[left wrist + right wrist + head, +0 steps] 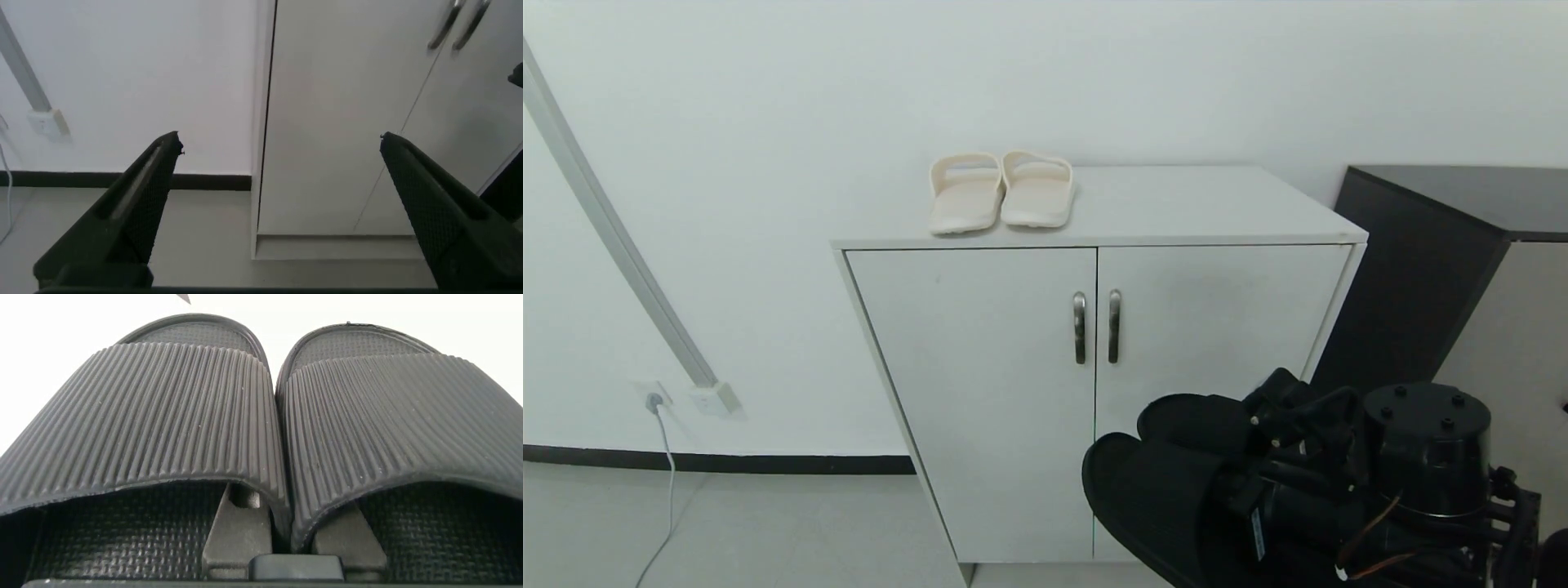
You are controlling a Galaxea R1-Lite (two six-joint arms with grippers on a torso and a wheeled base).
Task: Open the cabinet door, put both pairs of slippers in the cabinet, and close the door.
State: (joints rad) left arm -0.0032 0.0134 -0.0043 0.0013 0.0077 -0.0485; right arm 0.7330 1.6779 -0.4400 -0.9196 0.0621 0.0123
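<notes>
The white cabinet [980, 392] stands against the wall with both doors closed, its two metal handles [1096, 327] side by side at the middle. A cream pair of slippers [1001, 192] rests on its top, left of centre. A black pair of slippers [1168, 482] hangs low in front of the right door, toes toward the cabinet. My right gripper [288, 527] is shut on the black pair, pinching their inner walls together under the ribbed straps [163, 416]. My left gripper [279, 140] is open and empty, held back from the cabinet and well above the floor.
A dark cabinet [1421, 269] stands close on the white cabinet's right. On the left wall a slanted conduit [605, 220] leads down to a socket with a plugged cable [654, 402]. Bare floor [768, 531] lies left of the cabinet.
</notes>
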